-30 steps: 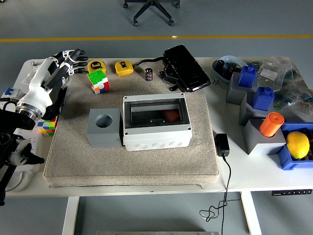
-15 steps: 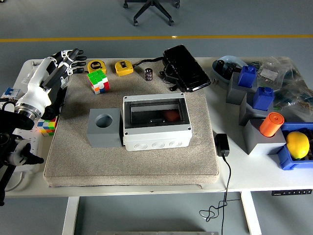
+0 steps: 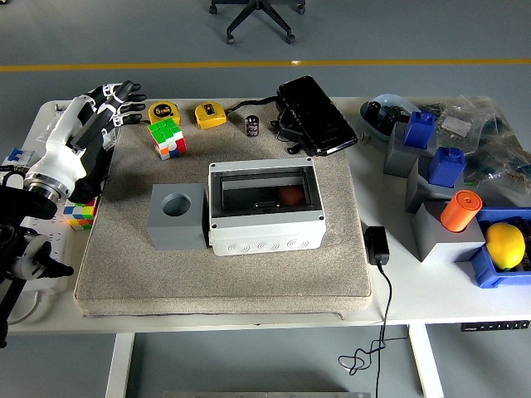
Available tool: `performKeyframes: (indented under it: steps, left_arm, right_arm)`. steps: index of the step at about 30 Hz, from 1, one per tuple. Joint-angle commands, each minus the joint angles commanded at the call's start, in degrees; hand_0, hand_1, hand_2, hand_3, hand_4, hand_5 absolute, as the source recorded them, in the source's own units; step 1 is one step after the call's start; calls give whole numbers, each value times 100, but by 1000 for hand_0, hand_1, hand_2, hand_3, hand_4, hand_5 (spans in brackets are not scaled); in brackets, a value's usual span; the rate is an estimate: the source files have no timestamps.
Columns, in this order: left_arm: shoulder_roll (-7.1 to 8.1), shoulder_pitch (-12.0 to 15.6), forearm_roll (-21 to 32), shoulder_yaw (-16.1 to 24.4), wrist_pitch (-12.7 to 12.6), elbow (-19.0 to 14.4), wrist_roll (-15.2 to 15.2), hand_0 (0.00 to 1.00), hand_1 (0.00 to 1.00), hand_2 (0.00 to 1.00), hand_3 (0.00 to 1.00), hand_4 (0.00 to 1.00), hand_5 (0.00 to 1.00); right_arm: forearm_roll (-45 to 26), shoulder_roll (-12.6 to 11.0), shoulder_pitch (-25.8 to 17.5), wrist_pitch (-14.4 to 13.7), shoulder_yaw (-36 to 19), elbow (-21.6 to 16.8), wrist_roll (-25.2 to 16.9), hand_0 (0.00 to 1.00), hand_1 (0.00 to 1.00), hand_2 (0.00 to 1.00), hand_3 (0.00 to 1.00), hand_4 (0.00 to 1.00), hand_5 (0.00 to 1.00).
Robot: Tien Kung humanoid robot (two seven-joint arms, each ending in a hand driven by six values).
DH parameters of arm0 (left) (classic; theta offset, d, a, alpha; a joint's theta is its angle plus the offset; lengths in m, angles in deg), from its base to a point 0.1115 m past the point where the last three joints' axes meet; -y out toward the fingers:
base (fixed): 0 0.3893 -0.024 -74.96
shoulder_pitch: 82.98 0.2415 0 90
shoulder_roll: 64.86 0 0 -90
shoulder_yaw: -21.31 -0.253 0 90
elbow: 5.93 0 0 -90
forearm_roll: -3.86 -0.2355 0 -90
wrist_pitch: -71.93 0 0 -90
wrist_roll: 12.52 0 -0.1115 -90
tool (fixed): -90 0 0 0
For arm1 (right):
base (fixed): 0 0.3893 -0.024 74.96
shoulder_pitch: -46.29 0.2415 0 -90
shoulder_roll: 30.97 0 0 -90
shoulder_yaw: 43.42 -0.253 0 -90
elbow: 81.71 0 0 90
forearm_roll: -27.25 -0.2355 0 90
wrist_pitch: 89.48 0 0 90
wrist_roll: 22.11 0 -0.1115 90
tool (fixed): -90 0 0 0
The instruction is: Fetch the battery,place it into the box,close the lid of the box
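Observation:
The battery (image 3: 252,125), a small black cylinder, stands upright on the grey mat at the back, between a yellow tape measure (image 3: 210,114) and a black glossy device (image 3: 316,115). The grey box (image 3: 265,207) sits mid-mat; its top shows a dark interior with a reddish object (image 3: 290,195) inside. I cannot tell whether a clear lid covers it. My left hand (image 3: 120,95) hovers at the mat's far left corner, fingers spread and empty, well left of the battery. My right arm is out of view.
A Rubik's cube (image 3: 167,137) and a second tape measure (image 3: 163,110) lie between my hand and the battery. A grey block with a round hole (image 3: 177,215) stands left of the box. Blue and grey blocks, an orange cylinder (image 3: 460,210) and a lemon (image 3: 505,245) crowd the right side.
My left hand and forearm have not moved. Nothing else has moved either.

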Motion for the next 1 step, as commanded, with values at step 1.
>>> performKeyframes:
  steps: [1]
  left_arm:
    - [2,0,3,2,1,-5,-1,678,697,681,673,998,698]
  right_arm:
    - [-3,2,2,1,1,2,2,666,643,628,571,970,535]
